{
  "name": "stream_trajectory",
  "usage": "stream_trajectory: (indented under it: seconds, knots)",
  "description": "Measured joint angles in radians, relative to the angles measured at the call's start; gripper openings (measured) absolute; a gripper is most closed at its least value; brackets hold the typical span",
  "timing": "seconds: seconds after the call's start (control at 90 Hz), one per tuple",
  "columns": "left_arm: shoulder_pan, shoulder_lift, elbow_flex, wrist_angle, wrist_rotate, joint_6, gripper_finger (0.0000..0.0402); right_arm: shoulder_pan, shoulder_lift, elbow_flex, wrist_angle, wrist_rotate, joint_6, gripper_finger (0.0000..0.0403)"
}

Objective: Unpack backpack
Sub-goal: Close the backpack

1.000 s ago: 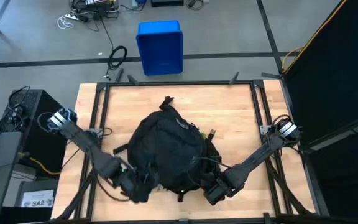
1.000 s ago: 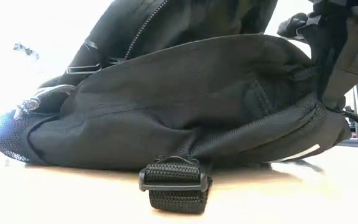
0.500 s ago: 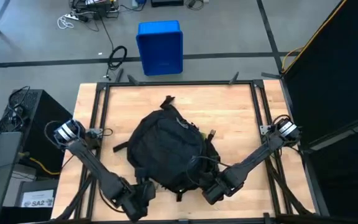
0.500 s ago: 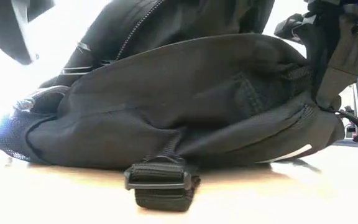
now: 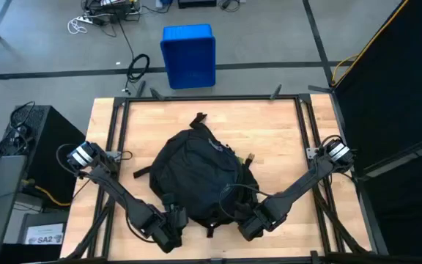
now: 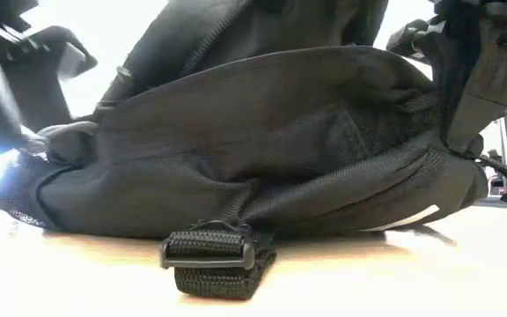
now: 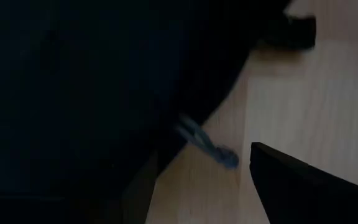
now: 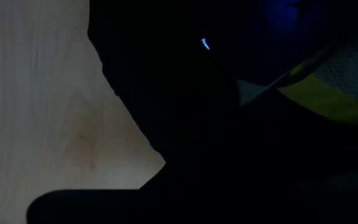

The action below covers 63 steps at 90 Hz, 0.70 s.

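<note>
The black backpack (image 5: 196, 172) lies in the middle of the table, its underside on the wood. A strap with a buckle (image 6: 208, 251) trails onto the table toward the near edge. My left gripper (image 5: 171, 224) is at the bag's near-left corner. It stands open, with a grey zipper pull (image 7: 205, 144) and bare wood between its fingers. My right gripper (image 5: 249, 222) is at the bag's near-right corner, shut on the fabric. Its wrist view shows something yellow-green (image 8: 328, 99) behind mesh. My right gripper holds the backpack by fabric near its near-right end (image 6: 429, 97), coming from above. The gripper's own body hides the place of contact. The fabric rises toward the fingers while the rest of the bag lies on the table.
A blue bin (image 5: 188, 55) stands on the floor beyond the far edge. A black panel (image 5: 394, 88) walls off the right side, and a computer tower (image 5: 35, 139) stands at the left. Bare wood (image 5: 269, 125) shows beyond the bag.
My left gripper has drawn back toward the near edge, then come in again to the bag's near-left corner, and now shows at the left of the low view. The near strap buckle has slid a little toward the table's left.
</note>
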Motion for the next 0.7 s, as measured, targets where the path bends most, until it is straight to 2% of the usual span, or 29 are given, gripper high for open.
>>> stream_trajectory:
  seconds: [0.156,0.3,0.4,0.556,0.7]
  knots:
    - [0.017,-0.025,-0.076,0.127,0.010,0.007,0.0223,-0.002,0.000,0.000,0.000,0.000,0.000,0.0002]
    - [0.025,-0.029,-0.112,0.152,0.012,-0.016,0.0206,-0.006,0.000,0.000,0.004,0.001,0.000,0.0003]
    - [0.030,-0.029,-0.116,0.144,0.013,-0.018,0.0156,-0.010,0.000,0.000,0.004,0.000,-0.001,0.0003]
    - [0.030,-0.043,-0.116,0.129,0.053,-0.017,0.0028,-0.011,0.000,0.000,-0.026,-0.001,-0.020,0.0007]
    - [0.030,-0.090,-0.116,0.104,0.058,-0.001,0.0005,-0.011,-0.017,0.000,-0.058,-0.041,-0.022,0.0016]
